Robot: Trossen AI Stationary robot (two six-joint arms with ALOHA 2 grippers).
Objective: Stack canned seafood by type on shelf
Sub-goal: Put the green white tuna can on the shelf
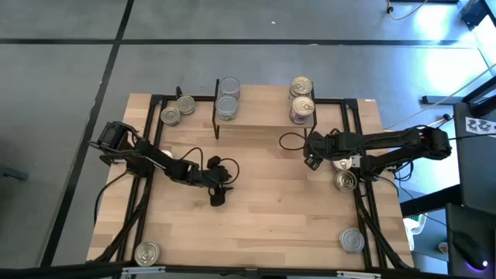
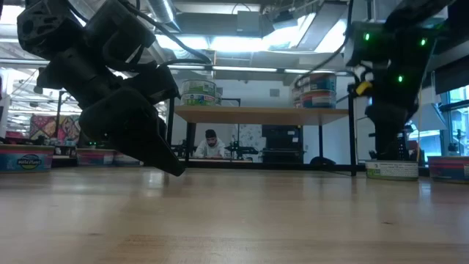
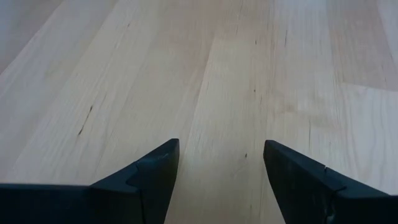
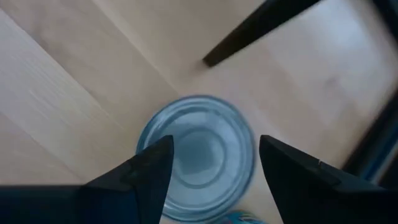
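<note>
The shelf (image 1: pixel 263 112) (image 2: pixel 260 114) stands at the table's far side, with tins near its left end (image 1: pixel 227 97) (image 2: pixel 198 92) and right end (image 1: pixel 301 97) (image 2: pixel 317 89). My right gripper (image 1: pixel 335 160) (image 4: pixel 214 180) is open and points down over a silver-topped tin (image 4: pixel 196 155) (image 1: pixel 343 164) (image 2: pixel 392 170) standing on the table right of the shelf. Its fingers stand at either side of the tin's top, and no touch shows. My left gripper (image 1: pixel 217 194) (image 3: pixel 221 180) (image 2: pixel 165 161) is open and hangs low over bare wood at mid-table.
More tins stand on the table: two by the shelf's left legs (image 1: pixel 177 111), one at the right edge (image 1: pixel 346 181), one at the near right corner (image 1: pixel 351 239), one at the near left corner (image 1: pixel 147 253). A black shelf leg (image 4: pixel 261 25) is close to the right gripper.
</note>
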